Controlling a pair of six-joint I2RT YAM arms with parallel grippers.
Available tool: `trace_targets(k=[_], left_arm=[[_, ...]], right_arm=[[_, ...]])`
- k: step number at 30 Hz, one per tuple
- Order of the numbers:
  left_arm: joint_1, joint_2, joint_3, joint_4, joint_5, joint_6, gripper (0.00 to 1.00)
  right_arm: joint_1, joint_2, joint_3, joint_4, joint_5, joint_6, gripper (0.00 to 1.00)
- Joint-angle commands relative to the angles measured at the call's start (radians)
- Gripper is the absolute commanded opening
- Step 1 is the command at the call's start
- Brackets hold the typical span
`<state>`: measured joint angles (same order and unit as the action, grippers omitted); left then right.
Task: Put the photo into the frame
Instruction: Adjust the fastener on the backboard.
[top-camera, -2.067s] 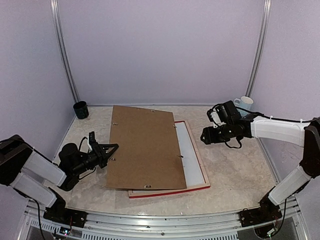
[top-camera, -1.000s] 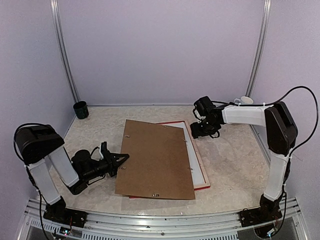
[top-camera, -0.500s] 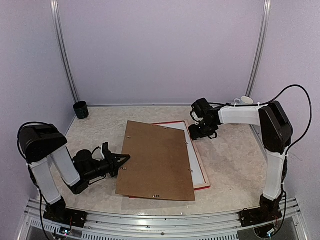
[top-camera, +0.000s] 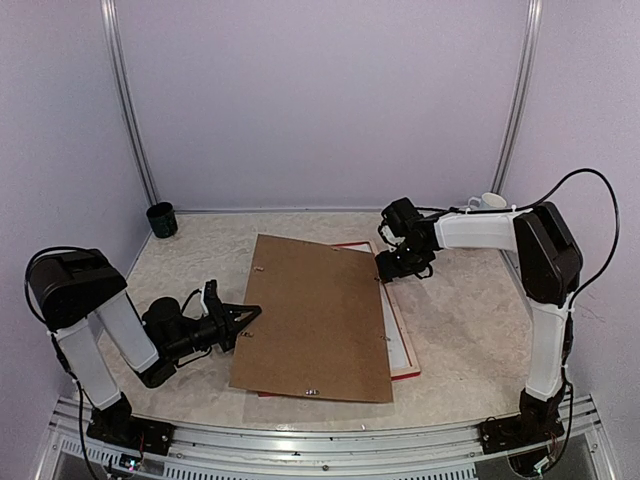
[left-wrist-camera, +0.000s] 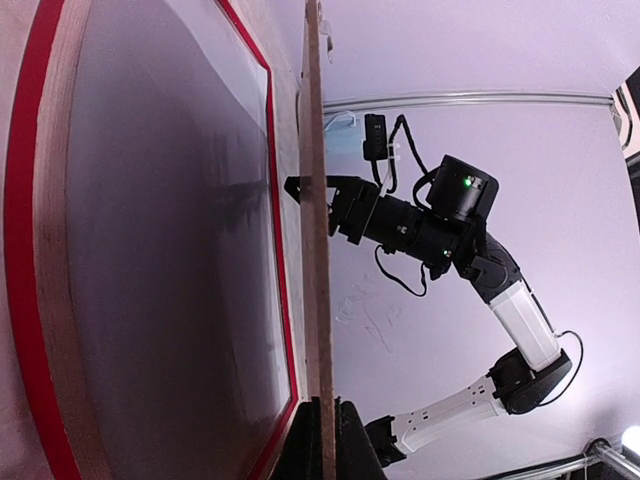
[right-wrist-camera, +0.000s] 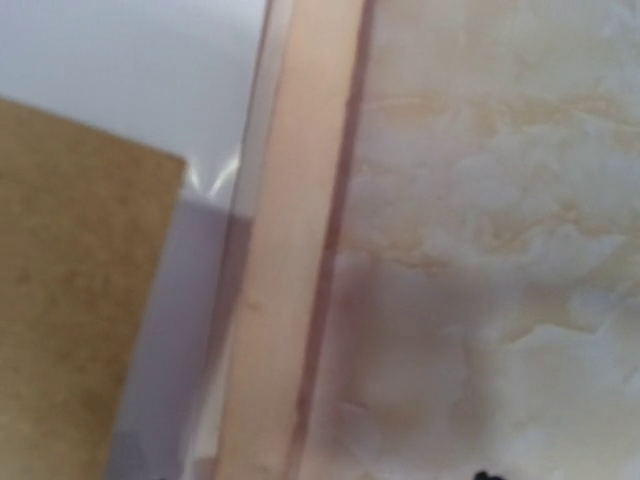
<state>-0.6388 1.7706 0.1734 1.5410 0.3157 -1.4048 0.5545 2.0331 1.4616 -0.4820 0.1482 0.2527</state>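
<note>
The frame (top-camera: 402, 335) lies flat on the table, with its red edge and pale wood rail (right-wrist-camera: 290, 250) showing. A brown backing board (top-camera: 312, 320) covers most of it, tilted up on its left side. My left gripper (top-camera: 250, 316) is shut on the board's left edge, and in the left wrist view its fingers (left-wrist-camera: 345, 440) pinch the board (left-wrist-camera: 318, 250) edge-on. My right gripper (top-camera: 384, 271) is open, low over the frame's far right corner. White sheet (right-wrist-camera: 150, 80) shows inside the frame beside the board's corner (right-wrist-camera: 70, 280). The photo is hidden.
A black cup (top-camera: 161, 219) stands at the back left corner and a white mug (top-camera: 488, 201) at the back right, behind my right arm. Bare marbled table (top-camera: 470, 330) lies right of the frame and in front of it.
My right gripper has dropped and moved left onto the frame's far right corner. The left gripper keeps its hold on the board, which has shifted slightly.
</note>
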Motion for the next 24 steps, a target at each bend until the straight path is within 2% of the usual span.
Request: trace_targets(k=[1,24], left_arm=[[-0.009,-0.033,0.026,0.31,0.022,0.013,0.0],[-0.006,-0.057,0.026,0.31,0.015,0.027,0.0]], right_arm=[[0.015,-0.012,-0.006,-0.01,-0.023,-0.01,0.65],[0.081,-0.177,-0.186,0.001,-0.004,0.03,0.65]])
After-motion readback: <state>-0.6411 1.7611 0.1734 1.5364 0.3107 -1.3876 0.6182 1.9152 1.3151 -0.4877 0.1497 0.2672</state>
